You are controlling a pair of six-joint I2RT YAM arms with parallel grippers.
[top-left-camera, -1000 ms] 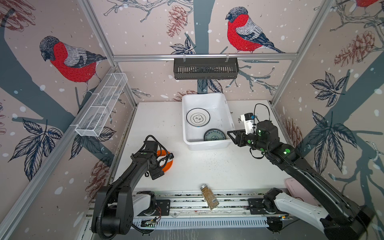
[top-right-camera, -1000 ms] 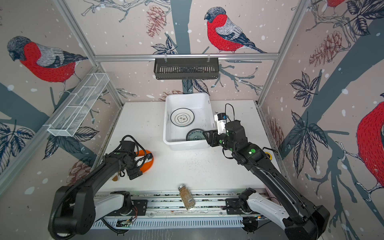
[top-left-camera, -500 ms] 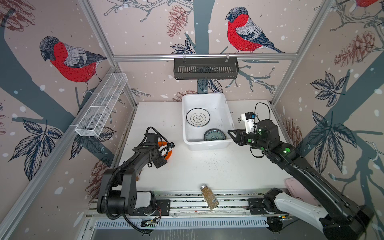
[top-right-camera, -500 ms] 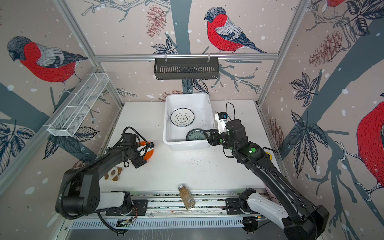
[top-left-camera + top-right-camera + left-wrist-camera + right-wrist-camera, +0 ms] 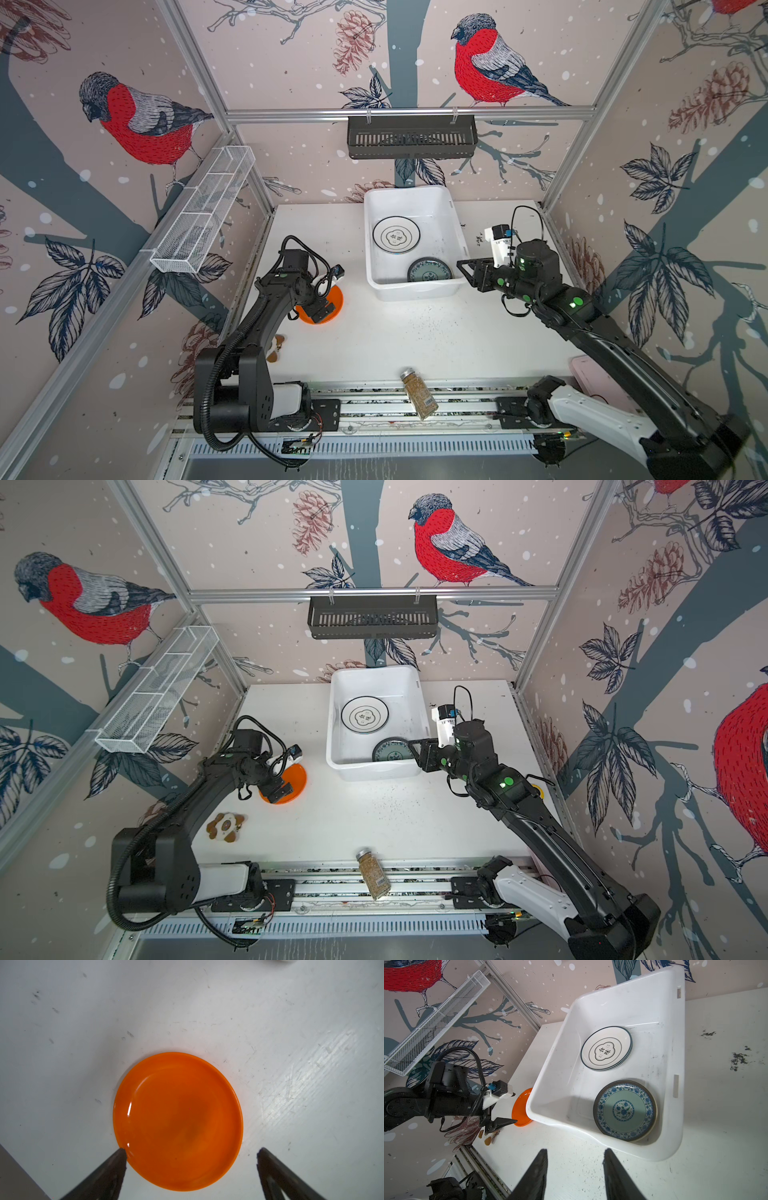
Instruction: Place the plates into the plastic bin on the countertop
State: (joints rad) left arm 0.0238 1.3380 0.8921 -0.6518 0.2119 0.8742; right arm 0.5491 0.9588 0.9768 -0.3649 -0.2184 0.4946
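Left gripper (image 5: 192,1153): wide open over orange plate (image 5: 178,1118), one finger at rim.
Right gripper (image 5: 575,1151): jaws apart, empty, near bin (image 5: 623,1001).
Orange plate: on countertop (image 5: 415,332), left of bin.
Bin: holds white plate (image 5: 606,1048), teal plate (image 5: 625,1110).

Both top views look steeply down from high over the front of the counter (image 5: 415,332), framing all of it, with the plastic bin (image 5: 415,291) at the far middle. The left wrist camera faces straight down, close over the orange plate (image 5: 178,1122) left of the bin. The right wrist camera, right of the bin, looks across it and catches bin and plate too.
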